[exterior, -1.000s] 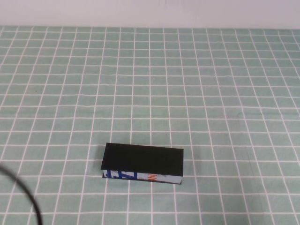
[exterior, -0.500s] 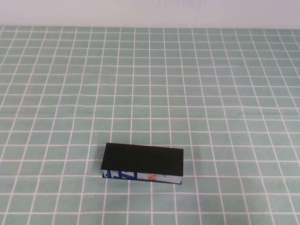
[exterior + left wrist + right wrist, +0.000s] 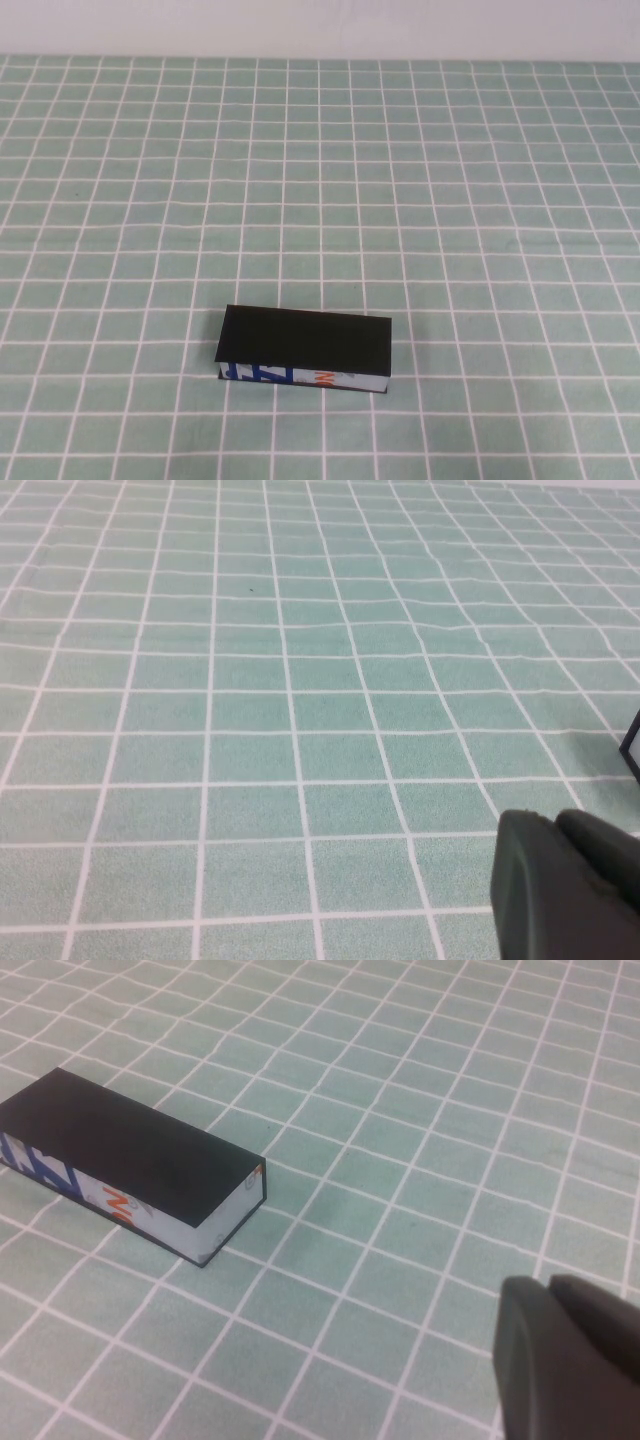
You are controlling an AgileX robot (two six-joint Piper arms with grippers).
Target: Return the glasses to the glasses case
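Green checked surface (image 3: 450, 200) fills the view. My glasses case (image 3: 304, 350) lies flat near its front edge, lid down (printed side toward me); glasses not visible, I can't tell if they're inside. My right gripper (image 3: 566, 1360) hovers off the case's end, fingers pressed together, holding nothing. My left gripper (image 3: 565, 890) hangs over bare cloth; it's shut, holding nothing.

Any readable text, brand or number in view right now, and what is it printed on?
Glasses case, closed on the checked tablecloth: blue and orange marks on its white front side, too blurred to read; the right wrist view shows them larger and clearer.
Nothing else carries text.
Left pincer and right pincer hang above the cloth, unmarked.
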